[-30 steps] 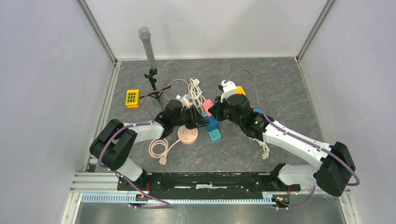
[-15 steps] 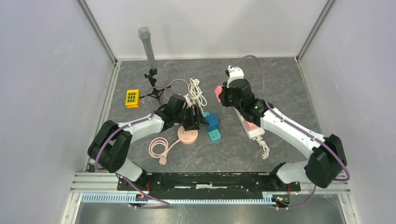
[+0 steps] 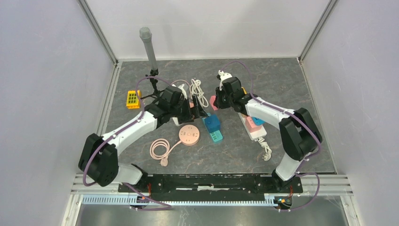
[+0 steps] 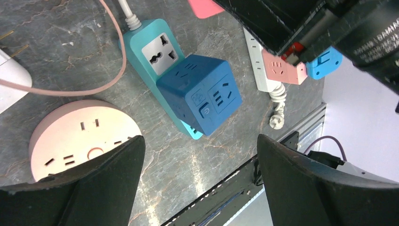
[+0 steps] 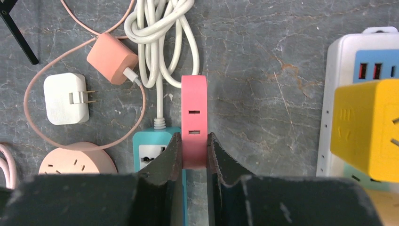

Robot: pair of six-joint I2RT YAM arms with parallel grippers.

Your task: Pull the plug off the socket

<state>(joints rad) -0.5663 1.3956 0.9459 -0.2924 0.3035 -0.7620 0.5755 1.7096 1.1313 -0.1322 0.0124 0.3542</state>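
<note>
Above the teal power strip, the right gripper pinches the pink plug, whose long axis points straight out from the fingertips, apparently clear of the bare socket. The left gripper hangs wide open and empty beside the blue cube adapter.

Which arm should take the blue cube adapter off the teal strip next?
Left, probably. The left gripper hangs open beside the blue cube adapter, which sits on the teal strip. The right gripper is shut on the pink plug and would have to put it down first.
</note>
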